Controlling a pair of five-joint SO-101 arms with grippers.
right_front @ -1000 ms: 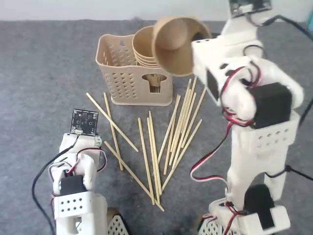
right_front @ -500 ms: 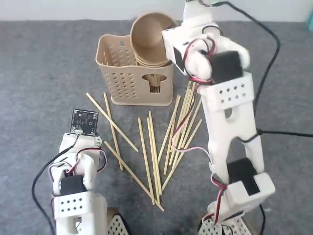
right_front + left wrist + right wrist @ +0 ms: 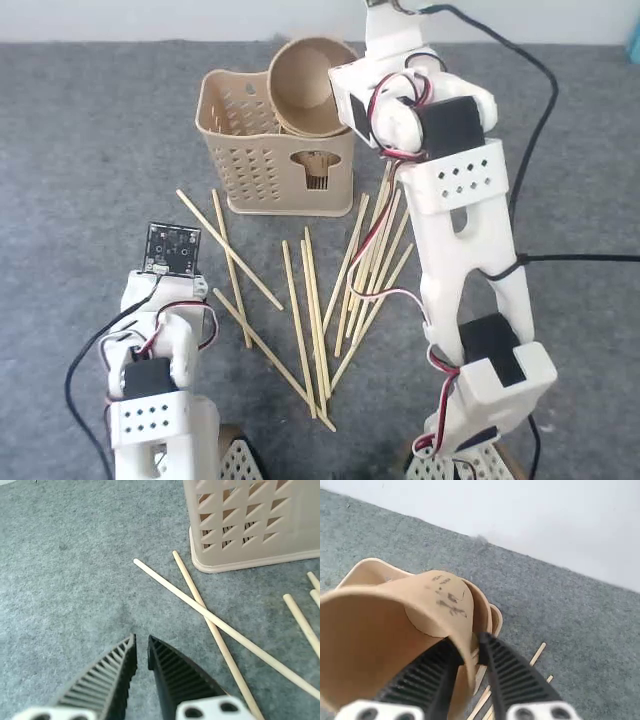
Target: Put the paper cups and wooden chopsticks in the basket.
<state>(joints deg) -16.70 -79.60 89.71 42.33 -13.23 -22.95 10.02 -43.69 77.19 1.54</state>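
Right, my right hand is clamped on the rim of a paper cup, tilted over the stacked cups in the basket. My left hand sits clenched and empty, low over the tabletop. The chopsticks lie scattered before the basket.

- A brown paper cup is tilting above the basket (rim pinched in the right pincer).
- Stacked cups are sitting nested inside the beige perforated basket.
- Wooden chopsticks are lying scattered on the grey worktop before it.
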